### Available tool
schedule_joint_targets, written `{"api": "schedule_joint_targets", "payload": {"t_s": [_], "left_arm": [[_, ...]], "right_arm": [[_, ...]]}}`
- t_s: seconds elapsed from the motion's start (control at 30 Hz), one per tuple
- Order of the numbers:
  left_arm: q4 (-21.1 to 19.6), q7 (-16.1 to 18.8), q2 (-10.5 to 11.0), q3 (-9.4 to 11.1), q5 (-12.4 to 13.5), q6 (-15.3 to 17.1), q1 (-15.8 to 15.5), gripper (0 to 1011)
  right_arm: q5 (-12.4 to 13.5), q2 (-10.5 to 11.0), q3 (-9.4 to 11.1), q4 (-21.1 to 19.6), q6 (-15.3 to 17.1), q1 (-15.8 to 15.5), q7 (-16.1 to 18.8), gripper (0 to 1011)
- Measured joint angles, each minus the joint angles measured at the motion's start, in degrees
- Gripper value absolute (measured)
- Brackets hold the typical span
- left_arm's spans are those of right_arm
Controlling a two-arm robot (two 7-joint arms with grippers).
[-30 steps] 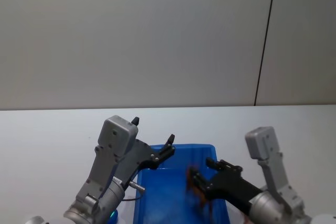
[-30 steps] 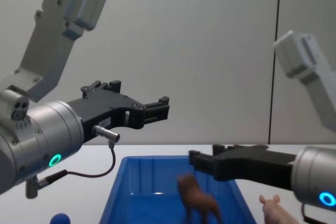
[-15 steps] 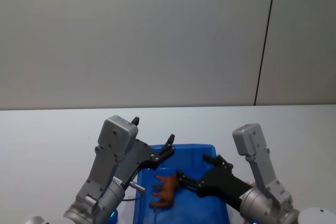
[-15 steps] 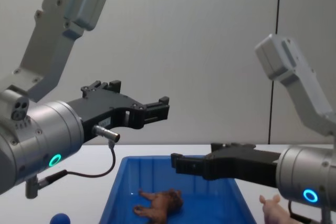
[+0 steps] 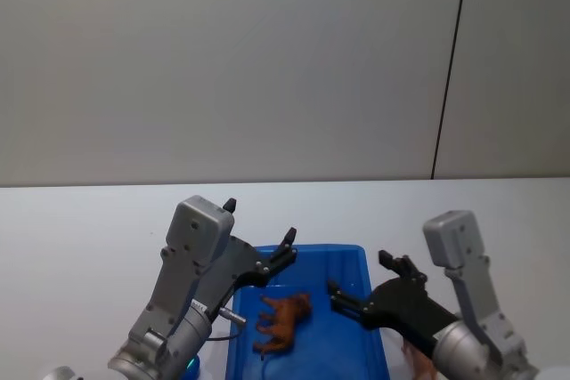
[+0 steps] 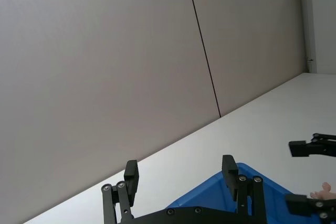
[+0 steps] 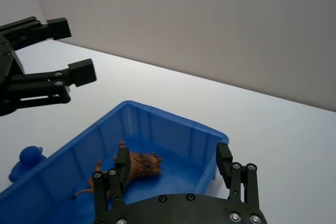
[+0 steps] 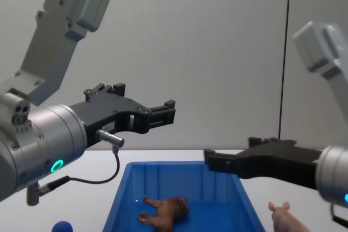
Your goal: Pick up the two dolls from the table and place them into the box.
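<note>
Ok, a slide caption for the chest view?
Brown doll lies in box; pink pig beside it; right tool hovers above.

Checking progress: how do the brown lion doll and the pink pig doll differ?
The brown lion doll lies on its side inside the blue box; the pink pig doll is outside it, past its right wall. The lion is dark and shaggy, the pig pale and smooth. Both are small animal figurines.

Brown shaggy lion doll (image 5: 283, 319) lying on side on floor of big bright blue box (image 5: 307, 249). Pale pink pig doll (image 8: 285, 218) outside box, just beside right wall, ears up.
</note>
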Motion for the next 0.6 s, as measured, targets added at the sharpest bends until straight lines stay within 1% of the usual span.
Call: {"api": "schedule_joint_targets", "payload": {"t_s": [0.3,0.6], "left_arm": [[0.0,0.0,0.0,0.0,0.0,0.0,0.0,1002],[0.0,0.0,0.0,0.0,0.0,0.0,0.0,1002]], "right_arm": [[0.4,2.7,1.1,-4.5,0.7,-3.8,-4.4,1001],[1.0,5.0,2.1,-6.7,1.2,-7.2,-7.5,1001]]}}
